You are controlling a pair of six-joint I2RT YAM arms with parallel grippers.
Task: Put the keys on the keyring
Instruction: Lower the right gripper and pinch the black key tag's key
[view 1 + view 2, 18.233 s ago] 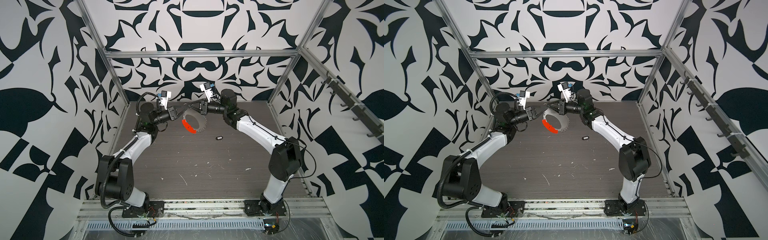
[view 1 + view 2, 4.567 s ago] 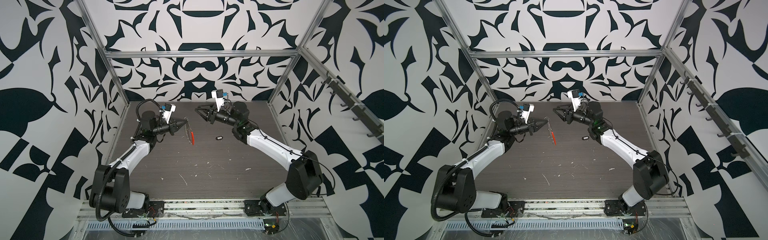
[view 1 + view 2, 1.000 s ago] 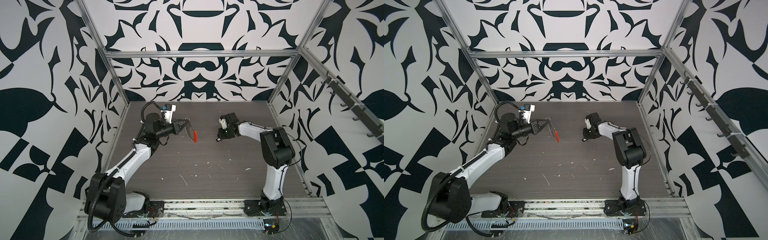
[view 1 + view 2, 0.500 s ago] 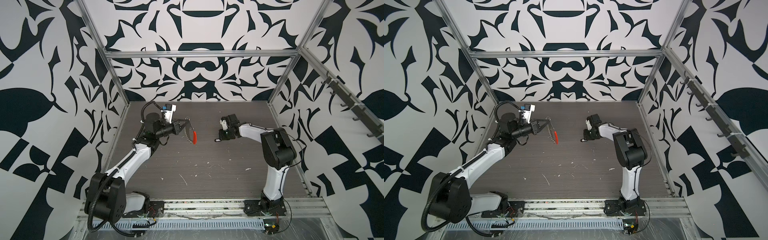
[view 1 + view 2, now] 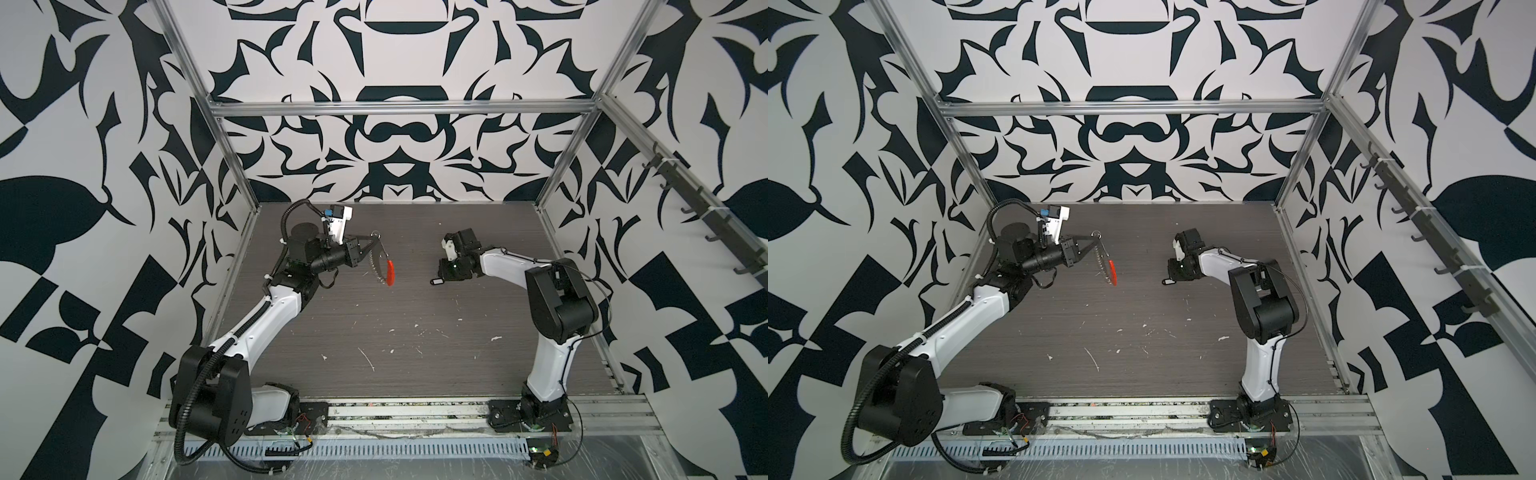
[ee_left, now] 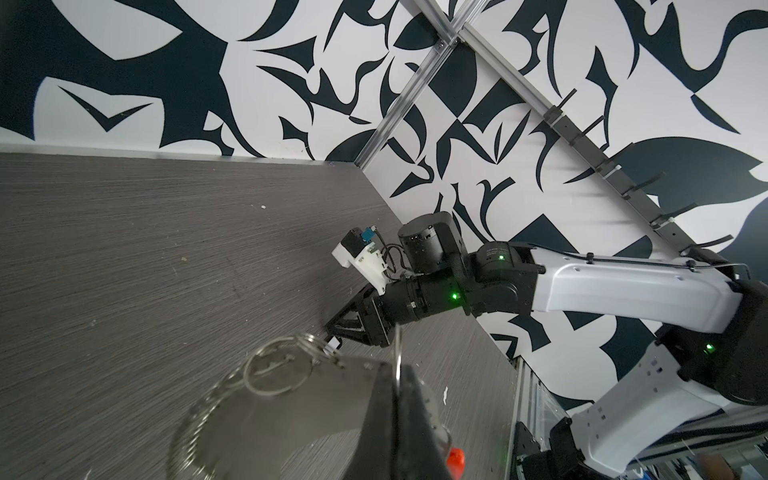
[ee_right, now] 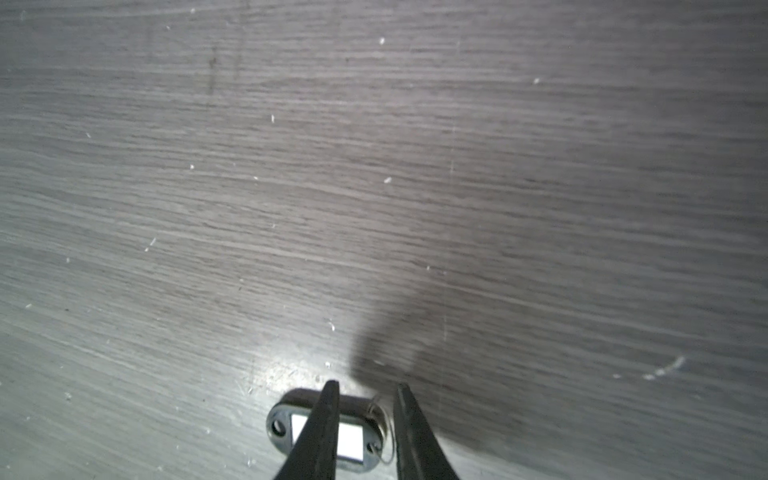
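The keyring (image 5: 381, 266) (image 5: 1103, 262), a silver loop fringed with split rings and with an orange-red segment (image 5: 390, 272), hangs edge-on above the table. My left gripper (image 5: 375, 238) (image 5: 1096, 237) (image 6: 397, 368) is shut on its wire. The keys, a small black tag with a white label (image 7: 351, 441) (image 5: 436, 282) (image 5: 1167, 281), lie flat on the table. My right gripper (image 7: 365, 386) (image 5: 443, 277) points down over the tag with its jaws apart. One finger (image 7: 322, 419) crosses the label, while the other stands beside the tag's small wire ring (image 7: 384, 419).
The dark wood-grain table (image 5: 395, 332) carries scattered white flecks. Patterned walls and an aluminium frame (image 5: 235, 166) enclose it on three sides. A rail of hooks (image 5: 706, 216) runs along the right wall. Both arm bases stand on the front rail (image 5: 407, 409).
The right gripper's jaws closed and then opened again over the tag, after coming down from high above the table. The left arm and the hanging keyring have hardly moved.
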